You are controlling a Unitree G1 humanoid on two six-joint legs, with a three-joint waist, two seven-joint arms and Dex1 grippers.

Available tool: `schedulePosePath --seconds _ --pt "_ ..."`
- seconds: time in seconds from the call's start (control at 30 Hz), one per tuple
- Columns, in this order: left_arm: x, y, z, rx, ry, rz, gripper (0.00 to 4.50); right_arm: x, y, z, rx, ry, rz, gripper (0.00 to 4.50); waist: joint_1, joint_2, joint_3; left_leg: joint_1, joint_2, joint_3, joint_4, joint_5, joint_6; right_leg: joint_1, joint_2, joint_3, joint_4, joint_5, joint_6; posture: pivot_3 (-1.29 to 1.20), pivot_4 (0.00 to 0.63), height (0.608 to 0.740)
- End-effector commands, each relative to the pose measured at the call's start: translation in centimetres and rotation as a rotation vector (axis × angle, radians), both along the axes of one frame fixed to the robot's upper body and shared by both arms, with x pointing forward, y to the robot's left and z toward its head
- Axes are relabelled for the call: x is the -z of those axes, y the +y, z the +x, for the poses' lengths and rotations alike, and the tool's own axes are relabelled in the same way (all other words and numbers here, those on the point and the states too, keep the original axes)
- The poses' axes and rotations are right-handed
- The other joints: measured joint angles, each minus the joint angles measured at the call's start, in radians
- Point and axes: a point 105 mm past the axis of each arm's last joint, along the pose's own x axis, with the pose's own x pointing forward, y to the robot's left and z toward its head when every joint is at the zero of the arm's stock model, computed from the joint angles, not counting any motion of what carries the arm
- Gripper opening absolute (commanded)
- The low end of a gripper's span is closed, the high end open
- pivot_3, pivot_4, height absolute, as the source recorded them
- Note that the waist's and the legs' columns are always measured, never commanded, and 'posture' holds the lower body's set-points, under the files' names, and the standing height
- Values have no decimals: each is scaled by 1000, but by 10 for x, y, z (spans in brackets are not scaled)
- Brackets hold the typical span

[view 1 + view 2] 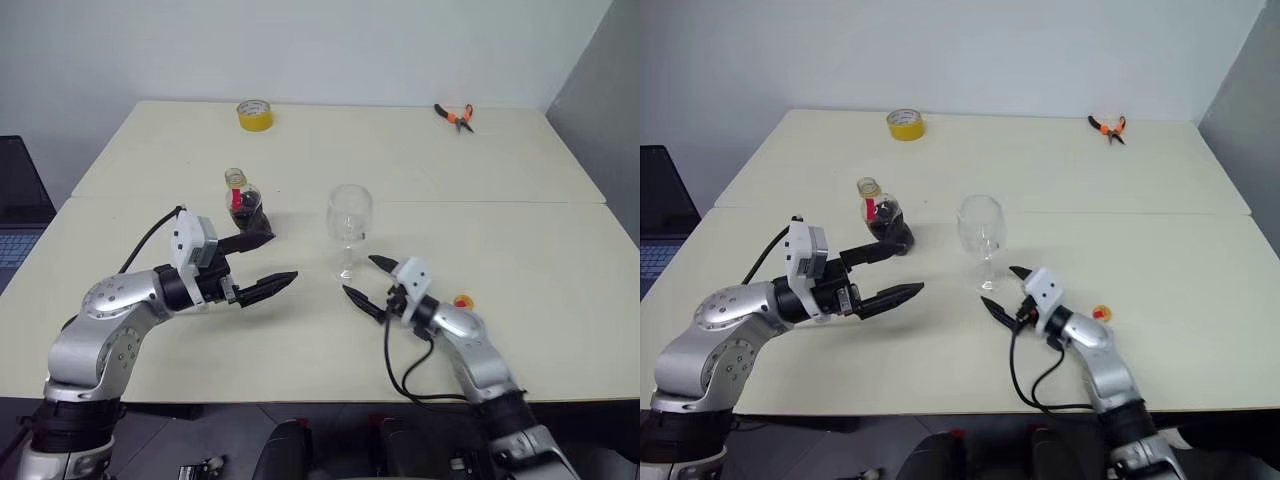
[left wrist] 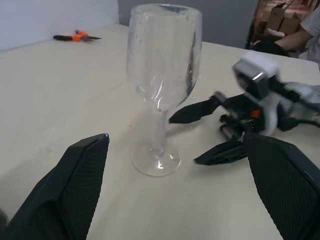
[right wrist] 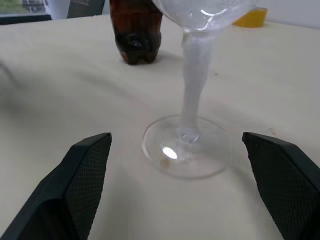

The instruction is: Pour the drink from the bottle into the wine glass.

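The bottle (image 1: 244,205) stands upright left of the table's middle, with the dark drink (image 3: 136,37) in its lower body. To its right stands the clear wine glass (image 1: 349,226), with no dark liquid in its bowl. My left gripper (image 1: 284,257) is open, just in front and right of the bottle; its far finger reaches close to the bottle's base. My right gripper (image 1: 358,275) is open, its tips just short of the glass's foot (image 3: 185,147), holding nothing. In the left wrist view the glass (image 2: 162,75) stands ahead with the right gripper (image 2: 182,140) beside it.
A yellow tape roll (image 1: 254,114) and orange pliers (image 1: 455,115) lie at the table's far edge. A small yellow cap-like piece (image 1: 462,301) rests by my right wrist. A laptop (image 1: 20,210) sits off the table's left. A person's arm (image 2: 300,35) shows beyond the table.
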Motion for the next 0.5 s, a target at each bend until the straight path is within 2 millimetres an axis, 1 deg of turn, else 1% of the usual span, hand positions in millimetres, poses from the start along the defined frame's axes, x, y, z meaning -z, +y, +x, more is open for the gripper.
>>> schedulePosePath --seconds 0.03,0.1,0.13,0.2,0.27,0.33,0.43,0.5 --pt "-13 0 -4 -19 -52 -12 4500 -27 -3 -14 -26 -39 14 4474 -2 0 0 0 0 0 0 0 0 0 0 0 1 0 0 0 150 740" --pt "-10 4 -3 -77 -55 -34 4500 -34 -22 -25 3 -43 -34 4474 0 1 0 1 0 0 0 0 0 0 0 0 1 0 0 0 150 740" --pt "-3 7 -2 -133 -61 -27 4500 -40 -32 -32 20 -38 -40 4474 0 1 0 0 0 0 0 0 0 0 0 0 1 0 0 0 150 740" --pt "6 11 -4 -187 -54 -35 4500 -51 -42 -43 32 -22 -31 4474 3 1 0 -1 -1 0 0 0 0 1 -1 0 -3 0 0 0 150 740" --pt "10 16 -3 -279 -94 -34 4500 -59 -42 -57 -7 4 -39 4474 3 0 0 -1 -1 0 0 0 0 1 -1 0 -4 0 0 0 150 740" --pt "12 23 1 -408 -149 -42 4500 -69 -43 -68 -41 30 -12 4474 4 0 0 0 0 0 0 0 0 2 -1 0 -4 0 0 0 150 740" --pt "17 40 11 -598 -165 -73 4500 -77 -44 -75 -52 40 -11 4474 6 0 0 0 0 -2 0 0 0 2 0 -2 -3 0 0 0 150 740" --pt "24 45 17 -666 -160 -53 4500 -79 -45 -76 -51 44 -15 4474 6 -1 0 0 0 -2 0 0 0 3 0 -2 -3 0 0 0 150 740"
